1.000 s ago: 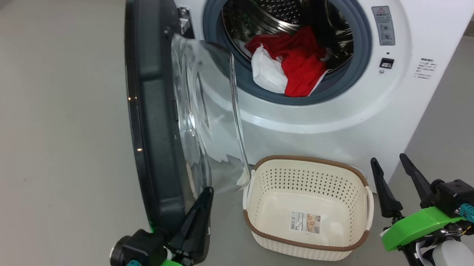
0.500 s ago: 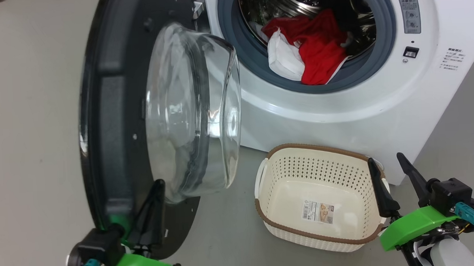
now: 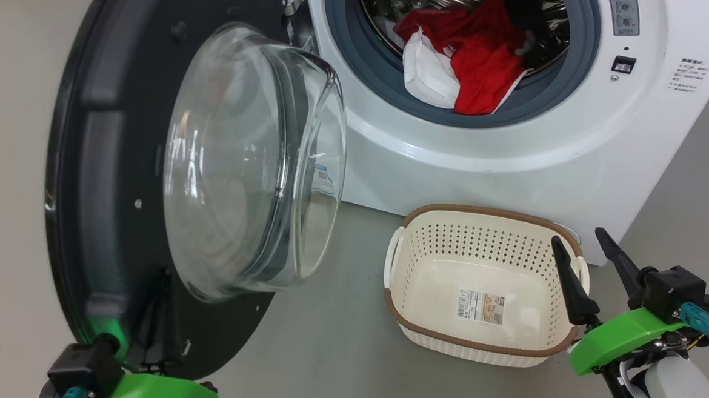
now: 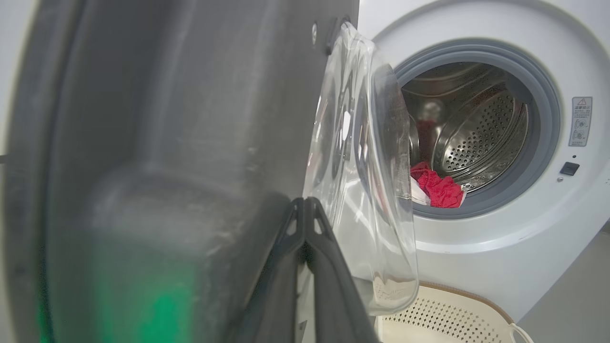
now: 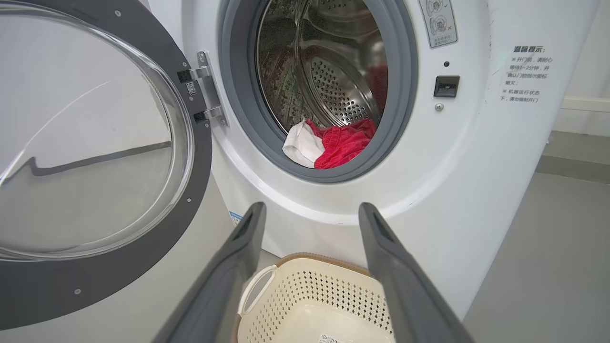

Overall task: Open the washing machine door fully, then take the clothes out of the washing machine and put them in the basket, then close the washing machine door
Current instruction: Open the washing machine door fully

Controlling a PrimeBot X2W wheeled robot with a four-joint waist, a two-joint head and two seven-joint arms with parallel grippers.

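Note:
The white washing machine (image 3: pixel 510 166) stands open, its door (image 3: pixel 101 115) swung far out to the left with the glass bowl facing me. Red and white clothes (image 3: pixel 481 71) lie at the drum's front lip, also seen as clothes (image 5: pixel 343 143) in the right wrist view. My left gripper (image 4: pixel 305 202) is shut, its fingers lying against the door's dark inner face just below the glass; it holds nothing. The cream basket (image 3: pixel 482 209) sits empty on the floor before the machine. My right gripper (image 3: pixel 578 237) stands open beside the basket's right end, pointing at the drum.
Grey floor lies all round. The door's hinge (image 5: pixel 202 95) is on the left of the opening, the latch slot (image 3: pixel 623 63) on the right. The door's wide rim takes up the space on the left, close to my left arm.
The door has swung further open to the left, and my shut left gripper has gone left with it along its inner face. The camera has shifted a little. The right gripper is unchanged.

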